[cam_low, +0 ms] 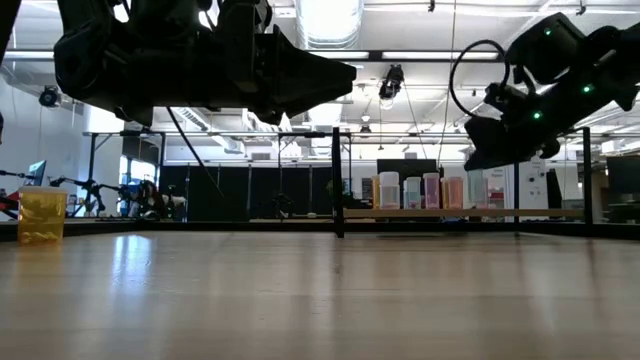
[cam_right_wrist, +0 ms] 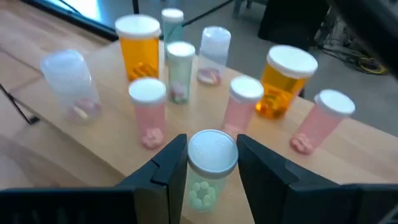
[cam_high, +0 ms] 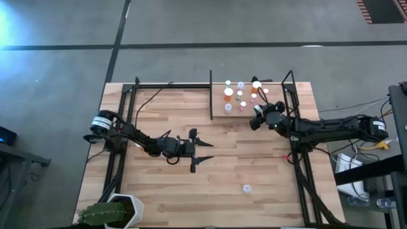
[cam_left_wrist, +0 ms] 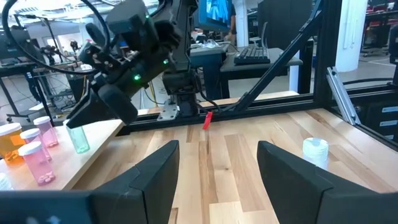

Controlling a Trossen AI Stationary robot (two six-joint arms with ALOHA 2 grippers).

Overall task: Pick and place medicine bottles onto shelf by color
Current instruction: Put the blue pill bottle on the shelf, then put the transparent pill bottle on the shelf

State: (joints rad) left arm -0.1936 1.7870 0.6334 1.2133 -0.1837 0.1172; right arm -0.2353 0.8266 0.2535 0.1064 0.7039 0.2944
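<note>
You are setting a green bottle (cam_right_wrist: 210, 168) on the shelf (cam_high: 219, 114) at the far right, among the other bottles; your right tool (cam_right_wrist: 211, 163) is flanking it, fingers loosening. Next, lift clear without toppling neighbours. Your left tool (cam_left_wrist: 217, 171) is waiting spread mid-counter.

I read this as robotics lab or workshop: grey concrete floor (cam_high: 57, 76) round table (cam_high: 254, 165), ceiling strip lights (cam_low: 330, 15) and exposed ducting, black frames, desk with keyboard (cam_left_wrist: 252, 55) and monitor (cam_left_wrist: 214, 12) far back.
</note>
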